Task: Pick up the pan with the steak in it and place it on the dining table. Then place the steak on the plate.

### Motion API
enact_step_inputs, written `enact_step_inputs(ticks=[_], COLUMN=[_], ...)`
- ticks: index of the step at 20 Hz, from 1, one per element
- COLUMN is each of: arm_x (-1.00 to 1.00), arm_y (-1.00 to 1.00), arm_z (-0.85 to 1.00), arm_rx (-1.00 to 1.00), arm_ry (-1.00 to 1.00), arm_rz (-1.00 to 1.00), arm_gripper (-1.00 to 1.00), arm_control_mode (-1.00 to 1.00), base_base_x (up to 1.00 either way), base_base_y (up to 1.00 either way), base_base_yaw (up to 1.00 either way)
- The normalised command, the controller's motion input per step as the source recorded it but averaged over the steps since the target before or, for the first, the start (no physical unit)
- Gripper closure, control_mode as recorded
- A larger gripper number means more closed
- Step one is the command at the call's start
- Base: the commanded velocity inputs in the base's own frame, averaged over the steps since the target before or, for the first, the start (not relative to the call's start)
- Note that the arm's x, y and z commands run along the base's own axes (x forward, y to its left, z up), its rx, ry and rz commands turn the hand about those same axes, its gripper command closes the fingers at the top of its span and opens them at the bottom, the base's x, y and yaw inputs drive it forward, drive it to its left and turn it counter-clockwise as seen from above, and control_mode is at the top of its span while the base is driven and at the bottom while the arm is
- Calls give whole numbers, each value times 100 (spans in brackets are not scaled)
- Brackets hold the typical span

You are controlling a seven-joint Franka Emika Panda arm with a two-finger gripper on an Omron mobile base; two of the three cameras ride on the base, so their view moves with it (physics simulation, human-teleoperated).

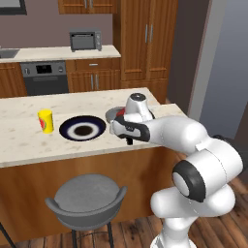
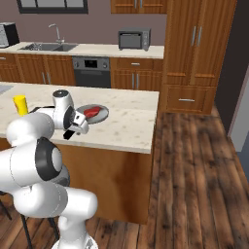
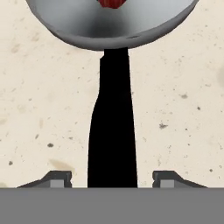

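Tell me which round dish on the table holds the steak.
The grey pan by the gripper holds the red steak; the dark-rimmed plate beside the yellow cup doesn't.

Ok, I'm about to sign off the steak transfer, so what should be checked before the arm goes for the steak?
1. Pan resting on the dining table: ok.
2. Pincer let go of the pan's black handle: ok, the fingertips stand apart on either side of it, not touching.
3. Steak lying inside the pan: ok.
4. Plate bare and ready, beside the pan: ok.
5. Yellow can away from the pan-to-plate path: ok, it stands on the plate's far side.
6. Open reach down to the steak: cannot tell, the wrist hides part of the pan.
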Motion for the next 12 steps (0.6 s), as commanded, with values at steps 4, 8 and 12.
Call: enact_step_inputs(ticks=[4, 8, 12], arm_x=[7, 1, -20], arm_y=[4, -1, -14], arm_z=[1, 22, 45], arm_rx=[0, 2, 5], arm_ry=[-1, -2, -9], arm_rz=[-3, -6, -7], arm_gripper=[-100, -100, -100], arm_control_mode=[-100, -100, -100], base_base_x=[0, 0, 0], base_base_y=[0, 0, 0], base_base_yaw=[0, 0, 0])
